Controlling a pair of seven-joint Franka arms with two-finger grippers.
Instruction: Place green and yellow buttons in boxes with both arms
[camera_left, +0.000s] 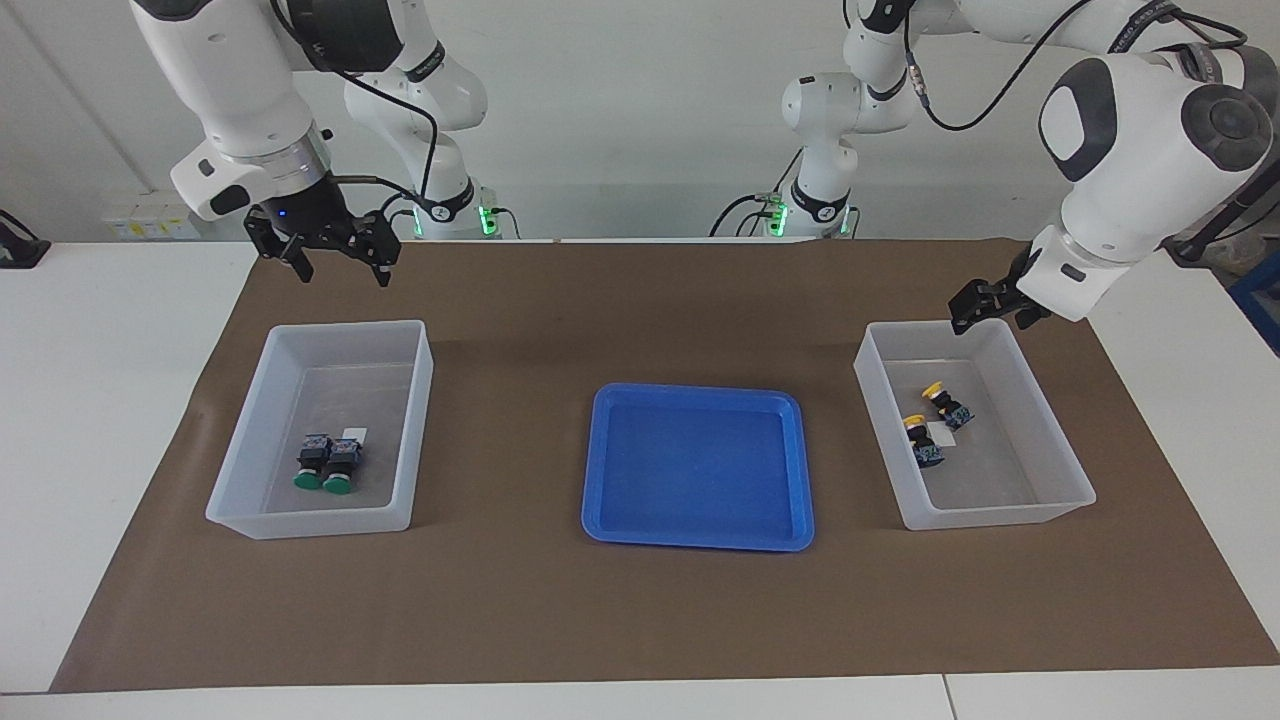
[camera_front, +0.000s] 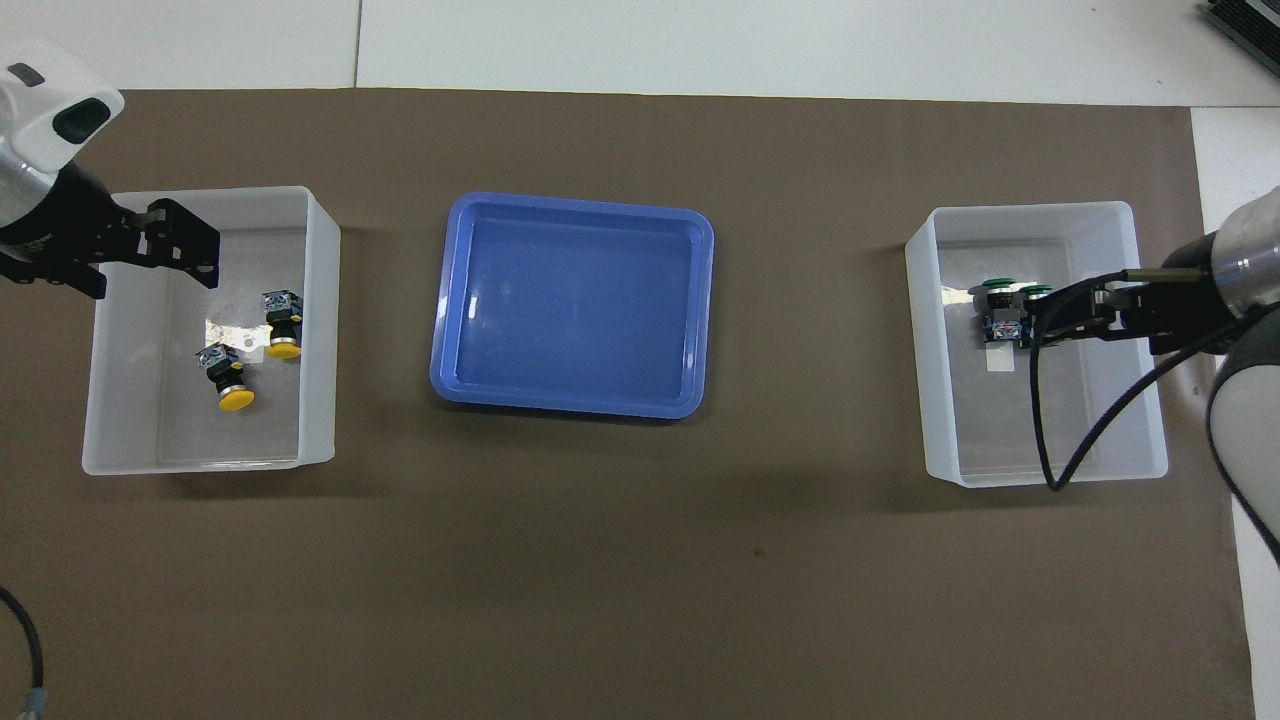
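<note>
Two green buttons (camera_left: 327, 467) lie side by side in box (camera_left: 250, 420) at right arm's end. Two yellow buttons (camera_left: 933, 425) lie in other box (camera_left: 1045, 430). Right gripper (camera_left: 340, 262) spread wide, empty, raised. Left gripper (camera_left: 975, 305) above yellow box edge, empty, spread wide.

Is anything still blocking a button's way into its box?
Nothing visible does: both yellow buttons lie in the box under the left gripper, both green buttons in the other box. The right gripper hangs apart. The blue tray holds none.
</note>
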